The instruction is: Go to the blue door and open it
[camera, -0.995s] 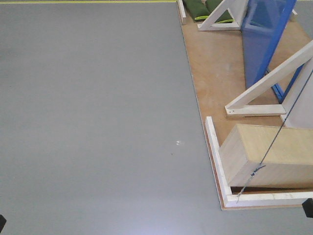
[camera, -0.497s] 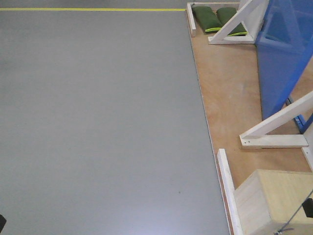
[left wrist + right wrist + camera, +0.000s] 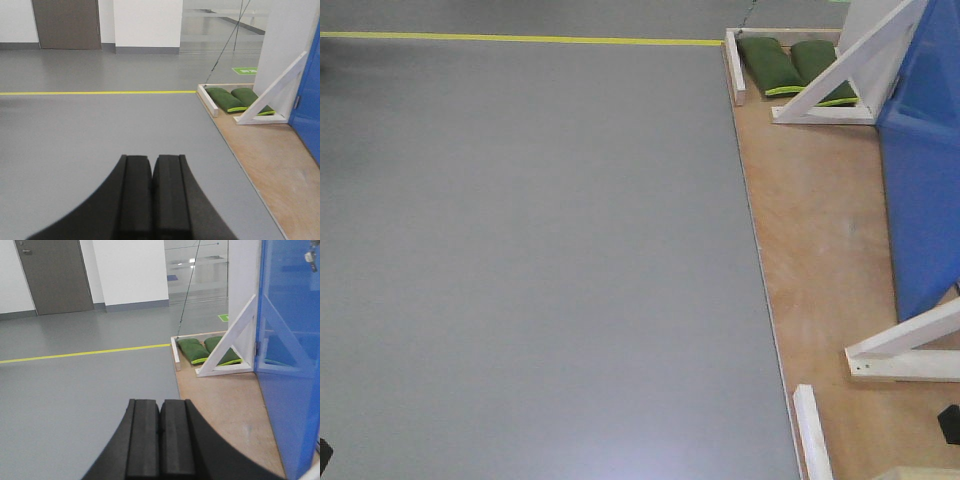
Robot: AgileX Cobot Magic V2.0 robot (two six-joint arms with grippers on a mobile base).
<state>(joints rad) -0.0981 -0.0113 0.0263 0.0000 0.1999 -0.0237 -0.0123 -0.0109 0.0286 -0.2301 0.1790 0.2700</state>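
Right wrist view: blue door (image 3: 292,365) stands near on our right.
Our left gripper (image 3: 151,159) and right gripper (image 3: 160,402) are closed, empty; turning in tight, we risk clipping the white brace (image 3: 227,335) or plywood platform (image 3: 220,405).
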